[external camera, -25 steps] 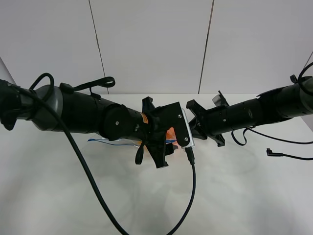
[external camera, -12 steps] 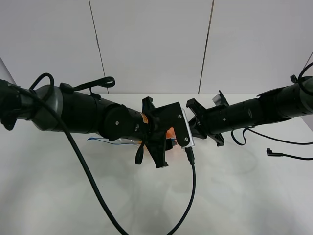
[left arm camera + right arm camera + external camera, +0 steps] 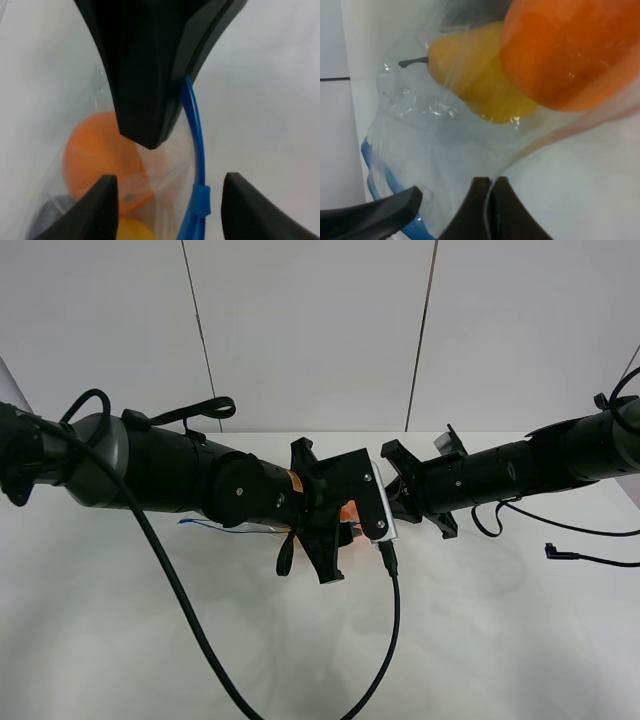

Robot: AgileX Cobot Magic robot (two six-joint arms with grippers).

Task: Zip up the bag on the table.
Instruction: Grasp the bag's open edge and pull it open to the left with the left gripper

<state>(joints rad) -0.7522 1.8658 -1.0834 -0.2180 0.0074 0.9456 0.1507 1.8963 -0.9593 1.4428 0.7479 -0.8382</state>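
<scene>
The worktop (image 3: 120,640) carries the bag (image 3: 415,135) at its middle, mostly hidden beneath both arms where they meet. An orange (image 3: 95,150) and a pear (image 3: 470,80) show through the film.

The right end effector (image 3: 488,182) is pressed together, pinching the film near one end of the zip strip (image 3: 194,125), apparently as an anchor. The left end effector (image 3: 169,177) is half spread, its fingers straddling the strip without touching it. A small blue tab (image 3: 201,202), probably the slider, sits between them.

The set-up seems done and the zipping not: the left must clamp the strip and run along it. How much is sealed cannot be told.
</scene>
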